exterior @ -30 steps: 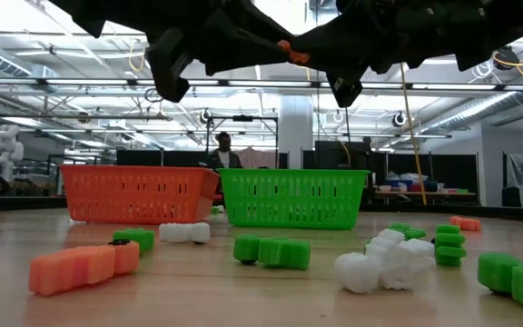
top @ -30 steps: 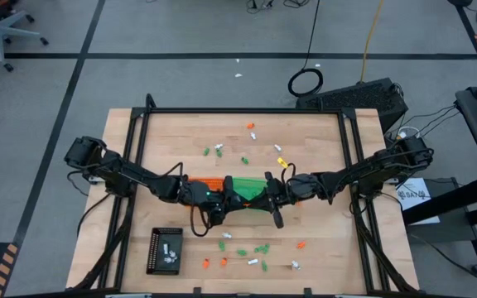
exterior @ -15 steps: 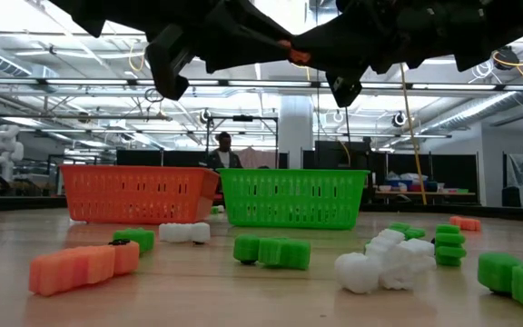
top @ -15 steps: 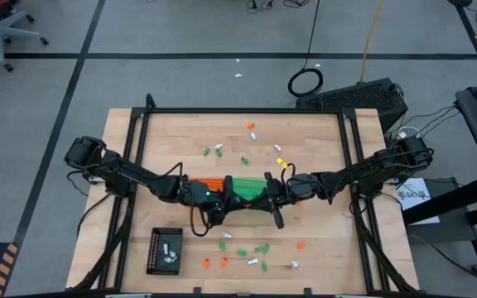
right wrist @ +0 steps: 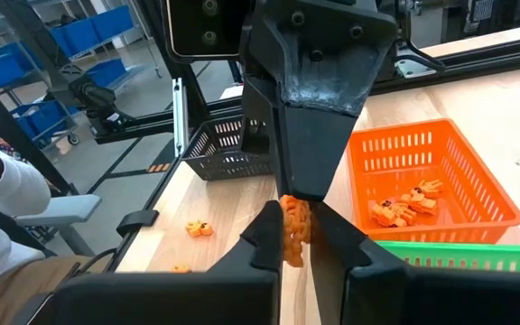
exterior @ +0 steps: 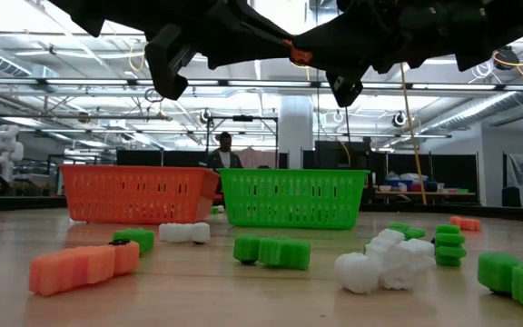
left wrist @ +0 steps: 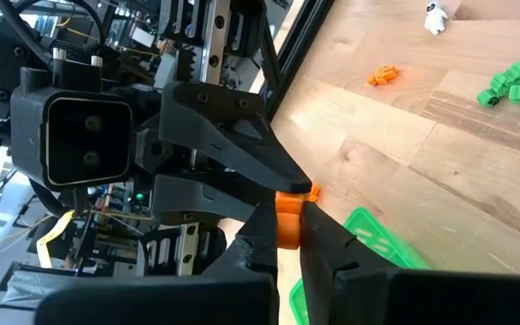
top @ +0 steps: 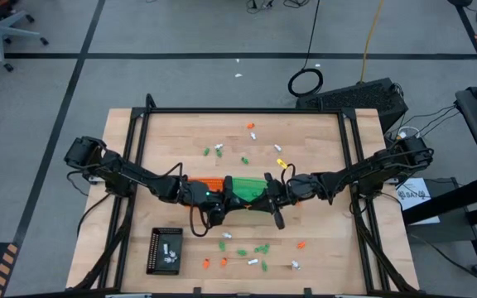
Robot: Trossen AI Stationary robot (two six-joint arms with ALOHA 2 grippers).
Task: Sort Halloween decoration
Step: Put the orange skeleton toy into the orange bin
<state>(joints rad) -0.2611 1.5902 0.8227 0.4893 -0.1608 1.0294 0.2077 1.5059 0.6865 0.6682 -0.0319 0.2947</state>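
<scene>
Trinkets [top: 255, 248] loose around orange tray [right wrist: 441, 181], green tray [exterior: 293, 197].

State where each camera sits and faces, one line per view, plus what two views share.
High view: above, facing straight down at the table; both arms show.
Low view: table-top height, facing across at orange tray and green tray; arms overhead.
Left wrist view: on left arm, facing the right pincer; left fingers show.
Right wrist view: on right arm, facing the left pincer; right fingers show.
Shared: both wrist views show the orange trinket.
</scene>
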